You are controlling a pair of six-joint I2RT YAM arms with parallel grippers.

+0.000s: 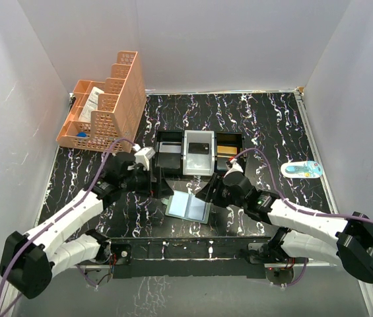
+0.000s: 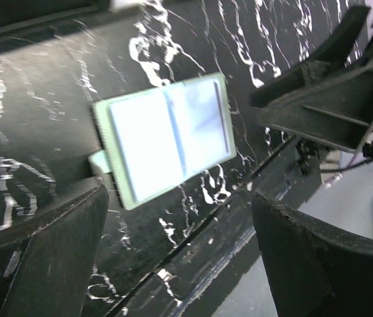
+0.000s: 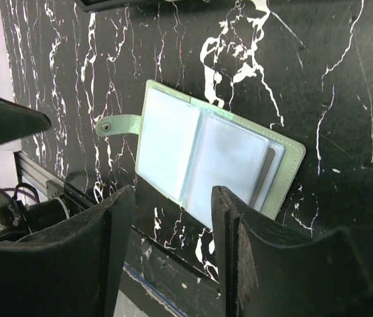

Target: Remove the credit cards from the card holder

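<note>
**Top external view:** The card holder [image 1: 189,205] lies open and flat on the black marbled surface [image 1: 272,125], just in front of the three-compartment tray [image 1: 199,152]. The left hand [image 1: 162,190] is at its left side and the right hand [image 1: 210,193] at its right side.

**Left wrist view:** The left hand is spread wide and grips nothing. The card holder lies beyond it, pale panels up.

**Right wrist view:** The right hand is partly spread and empty, over the holder's near edge; contact cannot be determined. A grey card [image 3: 267,173] shows in the right panel. The tab [image 3: 117,124] projects from the left edge.
</note>
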